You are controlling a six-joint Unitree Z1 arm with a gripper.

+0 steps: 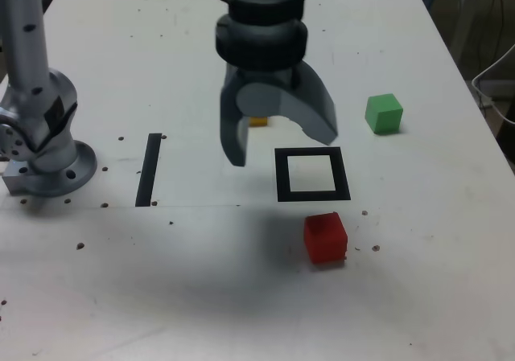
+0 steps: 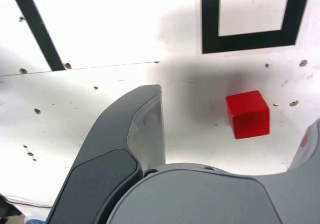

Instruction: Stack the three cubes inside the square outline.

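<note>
My gripper hangs open above the table, just to the exterior view's left of the square outline, with nothing between its fingers. The outline is a thick black frame with a white inside and holds nothing. The red cube sits on the table in front of the outline, and in the wrist view the red cube lies between the grey fingers, below the outline. The green cube stands at the back right. Only a sliver of the yellow cube shows behind the gripper.
A narrow black strip lies on the table at the exterior view's left. The arm's grey base stands at the far left edge. Small screw holes dot the white table.
</note>
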